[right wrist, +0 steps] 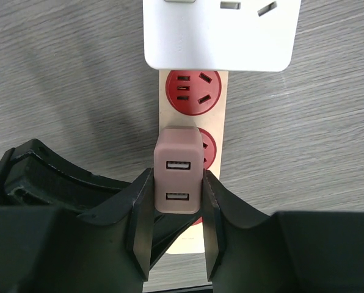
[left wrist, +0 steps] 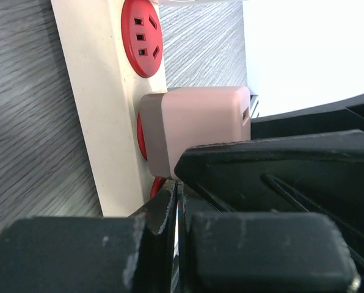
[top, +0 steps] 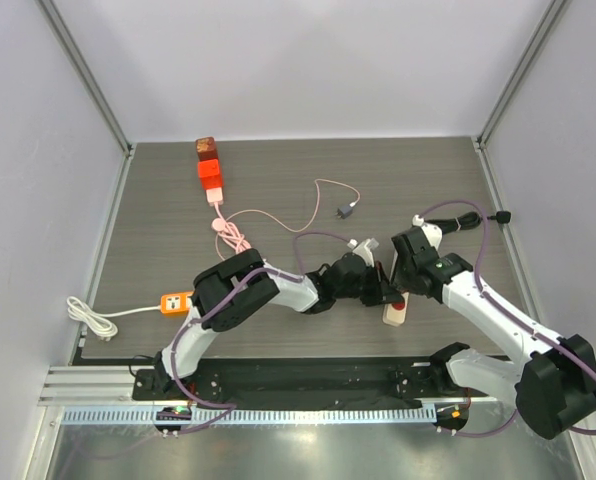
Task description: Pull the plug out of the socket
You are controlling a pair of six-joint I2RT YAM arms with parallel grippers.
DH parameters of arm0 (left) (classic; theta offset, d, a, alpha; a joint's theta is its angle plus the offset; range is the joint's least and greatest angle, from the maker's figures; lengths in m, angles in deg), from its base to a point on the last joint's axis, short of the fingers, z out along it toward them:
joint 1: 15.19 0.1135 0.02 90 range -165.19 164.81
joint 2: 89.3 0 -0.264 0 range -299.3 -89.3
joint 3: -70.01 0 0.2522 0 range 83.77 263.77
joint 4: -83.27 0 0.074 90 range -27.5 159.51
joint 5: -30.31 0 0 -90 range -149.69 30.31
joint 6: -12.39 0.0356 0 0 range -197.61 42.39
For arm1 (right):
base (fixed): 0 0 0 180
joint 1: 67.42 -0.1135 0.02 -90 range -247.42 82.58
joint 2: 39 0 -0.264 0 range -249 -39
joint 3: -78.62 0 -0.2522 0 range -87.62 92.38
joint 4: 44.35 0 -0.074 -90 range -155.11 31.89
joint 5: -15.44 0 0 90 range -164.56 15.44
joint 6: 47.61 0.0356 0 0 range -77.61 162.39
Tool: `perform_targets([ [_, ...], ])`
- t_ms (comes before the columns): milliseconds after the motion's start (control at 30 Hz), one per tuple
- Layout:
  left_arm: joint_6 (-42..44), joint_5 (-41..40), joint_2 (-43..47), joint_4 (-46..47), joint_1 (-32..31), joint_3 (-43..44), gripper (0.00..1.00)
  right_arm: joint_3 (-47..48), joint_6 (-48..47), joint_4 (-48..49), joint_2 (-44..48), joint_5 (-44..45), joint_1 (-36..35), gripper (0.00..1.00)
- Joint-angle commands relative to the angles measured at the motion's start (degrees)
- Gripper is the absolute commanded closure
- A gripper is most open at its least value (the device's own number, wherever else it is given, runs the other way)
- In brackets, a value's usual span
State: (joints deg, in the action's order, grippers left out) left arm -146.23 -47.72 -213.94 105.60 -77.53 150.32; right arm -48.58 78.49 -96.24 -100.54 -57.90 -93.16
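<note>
Where the two arms meet, right of the middle and close to the near edge of the table (top: pixel 178 200), we see from above the cream power strip (top: pixel 395 314) lying flat. The left end effector (top: pixel 376 290) and the right end effector (top: pixel 399 287) crowd over it and hide the plug.

From the left wrist, the pink plug (left wrist: pixel 197 125) sits in the strip's middle red outlet, with a free socket (left wrist: pixel 142 36) beyond it. The left end effector's fingers stand pressed together at the strip's end, with only a slit between them, and grip nothing we can make out.

From the right wrist, the right end effector is clamped on the plug's two flat sides, and its USB ports (right wrist: pixel 178 181) face us. A white block (right wrist: pixel 218 30) covers the strip's far end.

We judge the plug light, rigid and smooth-sided, so it could slip. These opposite flats are the right hold, with a straight pull along the prongs. The light strip will likely lift unless pinned. We can read no writing or brand.
</note>
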Motion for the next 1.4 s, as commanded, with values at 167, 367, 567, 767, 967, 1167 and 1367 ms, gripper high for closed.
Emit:
perform_targets([
  [167,1.57,-8.71,-8.42,-18.43,0.47,-0.36,1.00,8.49,0.29,2.89,3.27,1.44,-0.54,0.99],
  [367,0.24,-7.49,-10.45,-17.12,0.82,-0.10,1.00,9.47,-2.26,2.10,4.05,5.11,-0.46,0.99],
  [567,-1.78,-4.24,-11.85,-11.15,3.11,-2.38,1.00,6.66,-4.02,1.92,5.20,5.41,-0.45,0.99],
  [767,4.71,0.15,-6.68,2.47,3.81,-6.69,1.00,3.76,-4.37,2.01,3.62,3.72,-0.28,0.99],
  [967,12.97,0.60,3.17,7.05,3.72,-11.52,0.44,4.98,-3.84,1.04,3.88,2.24,-0.28,0.99],
  [1167,14.66,-0.19,4.50,4.86,4.34,-12.14,0.30,4.72,-3.05,0.60,5.02,-0.40,-0.28,0.99],
  [1367,11.24,5.33,-1.38,8.00,4.69,-9.33,0.30,4.72,-1.91,0.34,6.52,-2.60,-0.19,0.99],
])
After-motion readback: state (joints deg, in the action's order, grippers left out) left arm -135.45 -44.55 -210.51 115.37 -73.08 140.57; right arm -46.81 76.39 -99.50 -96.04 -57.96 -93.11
